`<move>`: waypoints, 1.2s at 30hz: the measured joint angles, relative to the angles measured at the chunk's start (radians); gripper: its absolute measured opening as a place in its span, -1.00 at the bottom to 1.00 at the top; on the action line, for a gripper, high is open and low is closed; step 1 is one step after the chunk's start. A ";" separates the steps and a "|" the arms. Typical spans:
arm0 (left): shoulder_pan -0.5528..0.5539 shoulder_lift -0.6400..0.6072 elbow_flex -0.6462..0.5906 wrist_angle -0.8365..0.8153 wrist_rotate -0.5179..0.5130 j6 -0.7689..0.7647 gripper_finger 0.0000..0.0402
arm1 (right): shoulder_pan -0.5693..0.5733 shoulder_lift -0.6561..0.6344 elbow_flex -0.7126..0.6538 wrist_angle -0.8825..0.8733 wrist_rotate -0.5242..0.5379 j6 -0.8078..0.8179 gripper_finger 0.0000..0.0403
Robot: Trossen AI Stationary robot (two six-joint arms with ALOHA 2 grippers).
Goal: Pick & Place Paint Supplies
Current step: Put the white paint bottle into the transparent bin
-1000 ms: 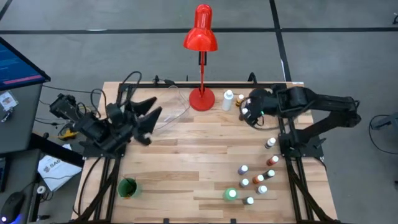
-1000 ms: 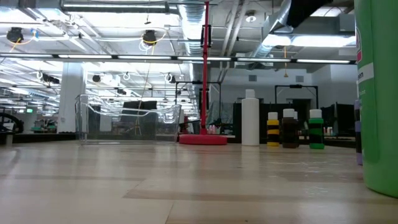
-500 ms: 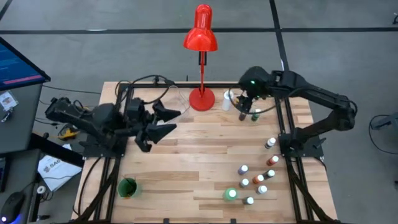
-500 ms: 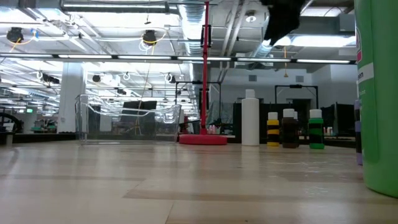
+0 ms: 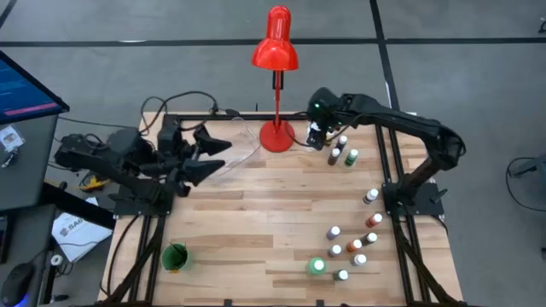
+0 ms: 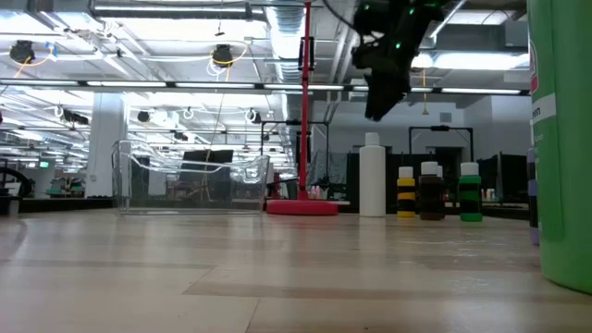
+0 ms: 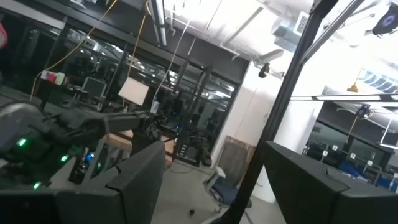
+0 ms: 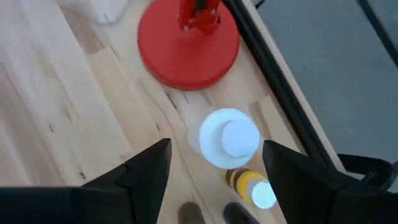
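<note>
A tall white bottle [image 8: 229, 138] stands beside the red lamp's base [image 8: 188, 40] at the table's far edge, with a yellow-and-black bottle [image 8: 249, 183] next to it. My right gripper [image 8: 216, 149] hangs open above the white bottle [image 6: 372, 176], pointing steeply down, clear of its cap. Three small bottles [image 5: 343, 147] stand just right of it. Several more small paint bottles [image 5: 354, 246] stand in a cluster at the near right. My left gripper [image 5: 220, 153] is open over the table's left part, tipped upward, with nothing between its fingers.
The tall red desk lamp [image 5: 275, 51] rises at the far middle. A clear plastic box [image 6: 190, 176] sits left of the lamp's base. A green cup [image 5: 176, 256] is near the front left corner. Bare wood lies across the table's middle.
My right gripper has swung toward the table's left, to the lamp's base, and come down over the white bottle, entering the low view from above. My left gripper has swung a little toward the far edge and tipped upward. The bottles have kept their places.
</note>
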 joint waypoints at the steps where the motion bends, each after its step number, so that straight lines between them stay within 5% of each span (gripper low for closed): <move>1: 0.000 -0.012 0.000 -0.012 0.000 0.000 0.32 | -0.005 0.007 0.000 0.002 -0.001 -0.002 0.24; 10: -0.001 -0.071 -0.001 -0.051 -0.002 0.015 0.32 | -0.002 -0.124 0.001 0.085 -0.025 0.045 0.12; 17: -0.002 -0.129 0.000 -0.182 -0.003 0.070 0.19 | -0.025 -0.250 -0.222 0.350 -0.023 0.088 -0.90; 28: -0.002 -0.157 0.000 -0.218 -0.003 0.100 -0.29 | -0.028 -0.286 -0.529 0.786 0.024 0.140 -0.99; 36: -0.002 -0.156 -0.035 -0.218 -0.003 0.100 -0.44 | -0.041 -0.256 -0.615 0.929 0.030 0.127 -1.00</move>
